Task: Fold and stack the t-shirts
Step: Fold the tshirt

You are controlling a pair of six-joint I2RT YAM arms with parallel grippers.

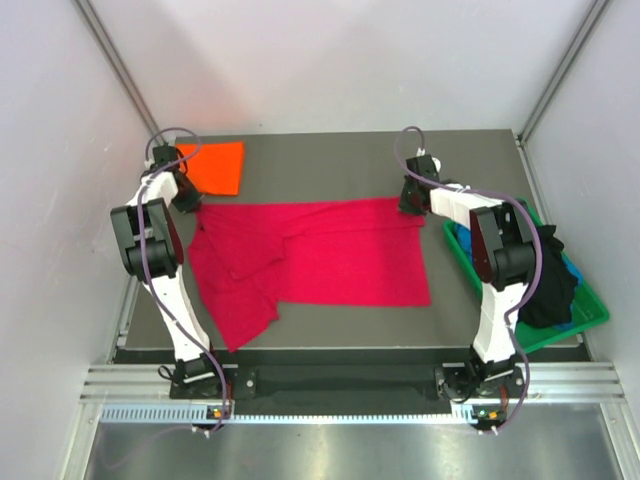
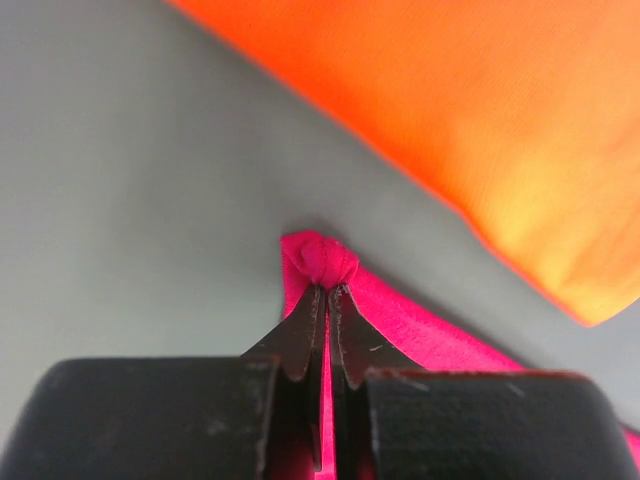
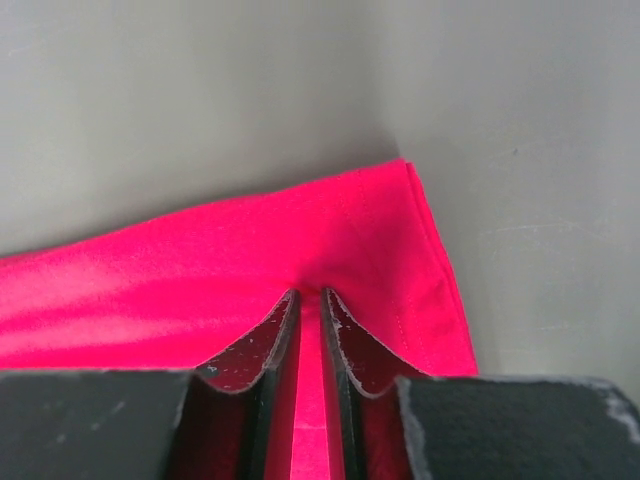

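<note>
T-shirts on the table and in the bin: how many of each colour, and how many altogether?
red shirt: 1
orange shirt: 1
black shirt: 1
blue shirt, mostly hidden under the black: 1
total: 4

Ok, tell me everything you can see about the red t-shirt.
The red t-shirt is soft crimson cloth, lying mostly flat on the grey table, right half smooth, left half folded over and rumpled. The left pincer pinches a bunched far-left corner; the right pincer is slightly open over the far-right hemmed corner. The orange shirt lies just beyond, not touching.
</note>
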